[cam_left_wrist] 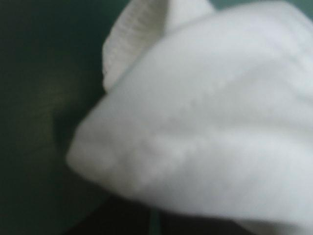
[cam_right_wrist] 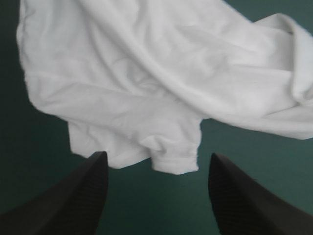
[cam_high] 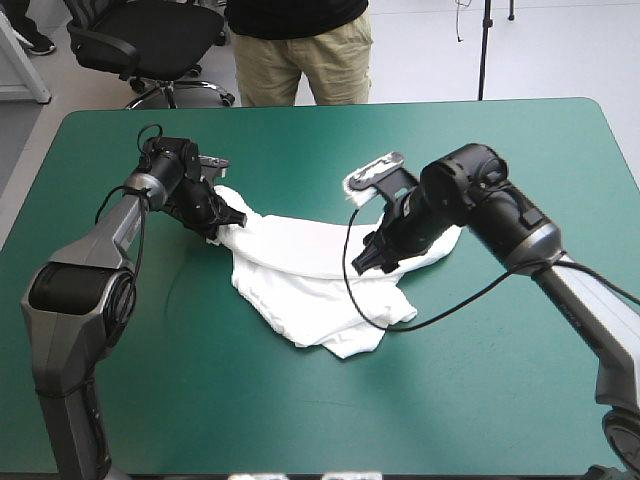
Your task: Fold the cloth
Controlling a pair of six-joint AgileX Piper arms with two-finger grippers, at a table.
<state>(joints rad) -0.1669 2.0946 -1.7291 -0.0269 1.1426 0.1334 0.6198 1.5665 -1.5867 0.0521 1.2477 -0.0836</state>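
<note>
T-shirt (cam_high: 300,275), white, short-sleeved, crumpled mid teal-green surface (cam_high: 480,400) | left black-finned hand (cam_high: 218,215) grasps its far-left corner, I reckon to stretch it | right hand (cam_high: 372,262) released, hovering at right edge to take hold.

T-shirt (cam_high: 300,275) is lying on the surface (cam_high: 470,400), around the middle, well apart from every edge. Its far left corner is being pinched in the left claw (cam_high: 222,214). The bulk is being spread from there to the right and toward the near edge. The right claw (cam_high: 374,256) is being held at the T-shirt's right side, its fingers (cam_right_wrist: 73,196) standing apart. A hem fold is being framed between the tips, just ahead. The claws are being positioned at opposite ends, with the T-shirt between them.
</note>
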